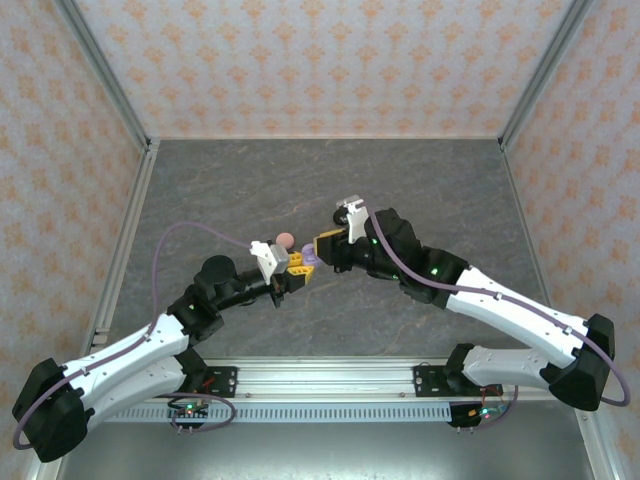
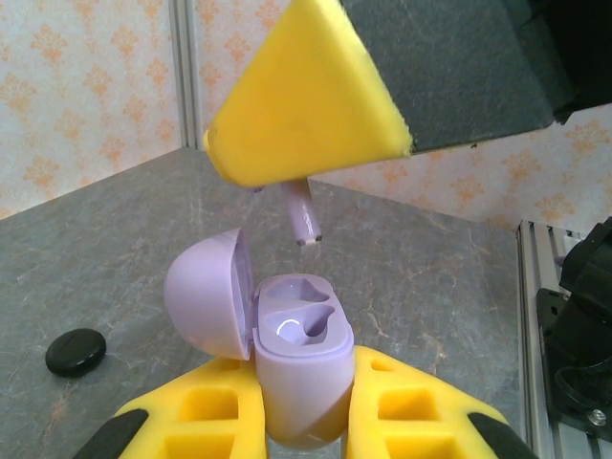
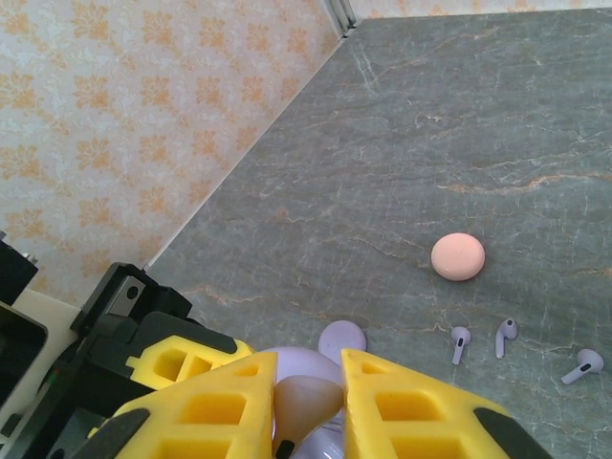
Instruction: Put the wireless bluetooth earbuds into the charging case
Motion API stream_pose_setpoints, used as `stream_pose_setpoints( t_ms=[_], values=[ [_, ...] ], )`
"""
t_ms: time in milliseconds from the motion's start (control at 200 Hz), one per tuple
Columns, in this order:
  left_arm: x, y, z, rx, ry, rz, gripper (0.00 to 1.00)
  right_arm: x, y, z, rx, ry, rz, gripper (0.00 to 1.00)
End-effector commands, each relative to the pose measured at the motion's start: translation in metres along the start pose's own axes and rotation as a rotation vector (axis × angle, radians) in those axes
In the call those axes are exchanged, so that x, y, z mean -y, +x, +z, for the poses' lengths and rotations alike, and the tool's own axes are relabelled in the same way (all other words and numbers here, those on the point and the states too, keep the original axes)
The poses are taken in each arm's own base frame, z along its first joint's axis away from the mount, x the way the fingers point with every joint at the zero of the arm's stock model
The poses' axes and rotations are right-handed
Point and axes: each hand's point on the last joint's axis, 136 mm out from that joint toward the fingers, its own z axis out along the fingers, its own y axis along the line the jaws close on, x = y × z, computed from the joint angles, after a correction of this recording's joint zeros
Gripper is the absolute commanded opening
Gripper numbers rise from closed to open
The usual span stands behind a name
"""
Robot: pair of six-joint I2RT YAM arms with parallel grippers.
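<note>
Two arms meet over the middle of the grey stone-pattern table (image 1: 400,180): left arm (image 1: 130,350) from the lower left of the top view, right arm (image 1: 500,300) from the lower right.

Left gripper (image 2: 301,406): fingers closed tight on the lilac charging case (image 2: 306,368), held upright at bottom centre of the left wrist view. Lid (image 2: 206,296) hinged open to the left. Both wells look empty, as far as this angle shows.

Right gripper (image 3: 308,387): fingers pinched almost together on one lilac earbud (image 2: 303,215). In the left wrist view its stem hangs from under the yellow finger (image 2: 301,96), just above the case mouth, apart from it, slightly tilted.

Loose items:
- Pink disc (image 3: 458,256) right of centre in the right wrist view.
- Lilac disc (image 3: 341,337) just beyond the fingers in the same view.
- Black disc (image 2: 76,351) at lower left of the left wrist view.
- Three more lilac earbuds (image 3: 505,335) on the table at lower right of the right wrist view, near each other, not touching.

Progress, my reading: early. Case open and presented, first bud lined up over it but not yet seated. Left to do: lower the stem into a well, release, then fetch the rest.
</note>
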Motion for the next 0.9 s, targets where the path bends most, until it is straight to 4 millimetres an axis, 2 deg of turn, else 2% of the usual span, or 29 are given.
stream_pose_setpoints(
  t_ms=[0,891],
  values=[
    [0.003,-0.02,-0.002,0.061,0.002,0.068,0.0,-0.005,-0.008,-0.009,0.007,-0.012,0.006,0.2],
    [0.002,-0.029,-0.001,0.082,0.001,0.051,0.0,0.008,0.025,0.011,-0.086,0.033,-0.052,0.2]
  ],
)
